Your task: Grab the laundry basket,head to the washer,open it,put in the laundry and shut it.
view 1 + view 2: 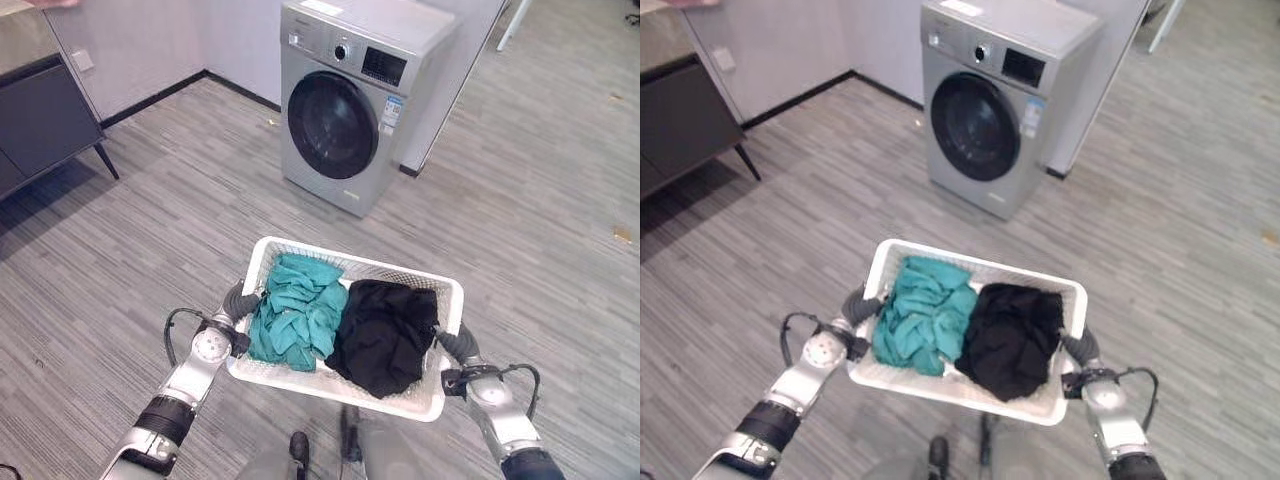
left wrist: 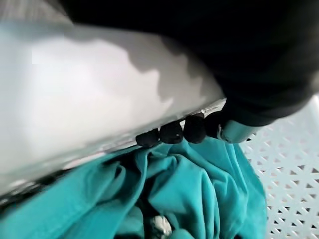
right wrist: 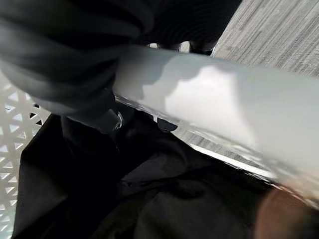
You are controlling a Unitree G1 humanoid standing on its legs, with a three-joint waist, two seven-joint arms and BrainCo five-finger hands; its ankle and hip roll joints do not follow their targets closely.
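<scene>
With the left hand [image 1: 240,303] and right hand [image 1: 452,345] curled over opposite rims of the laundry basket [image 1: 353,266], carried above the floor short of the closed washer [image 1: 345,95], a slipping grip could tip out the teal cloth [image 1: 296,312] and black garment [image 1: 385,335]

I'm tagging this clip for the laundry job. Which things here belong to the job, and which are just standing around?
Part of the job: the white laundry basket, the teal garment and the black garment in it, the washer with its door shut, the left hand and right hand on the basket's rim.

Just around: the dark cabinet.
</scene>
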